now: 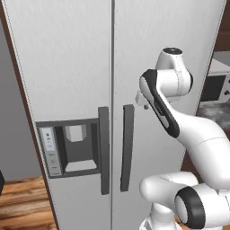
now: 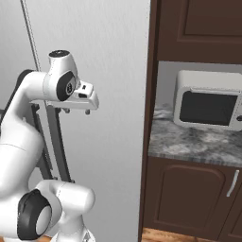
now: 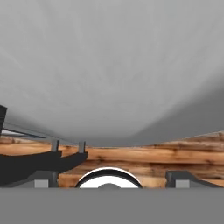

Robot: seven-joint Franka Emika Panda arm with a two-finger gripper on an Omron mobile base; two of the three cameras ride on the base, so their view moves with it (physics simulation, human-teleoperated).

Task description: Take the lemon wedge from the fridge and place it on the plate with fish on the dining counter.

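Observation:
The fridge (image 1: 76,58) stands right in front of me with both doors closed, its two dark grey handles (image 1: 127,146) side by side and the grey dispenser panel (image 1: 72,148) in the left door. My gripper (image 2: 75,112) hangs close before the right door, pointing down, a little right of that door's handle top. It is open and holds nothing; in the hand view its fingertips (image 3: 43,179) stand far apart over the door face and the wooden floor (image 3: 153,155). The lemon wedge, plate, fish and dining counter are out of view.
Right of the fridge, a white microwave (image 2: 208,104) sits on a grey marbled countertop (image 2: 189,142) between dark brown cabinets (image 2: 189,198). Wooden floor (image 1: 22,202) shows at the fridge's lower left. My own arm (image 1: 197,139) fills the space before the right door.

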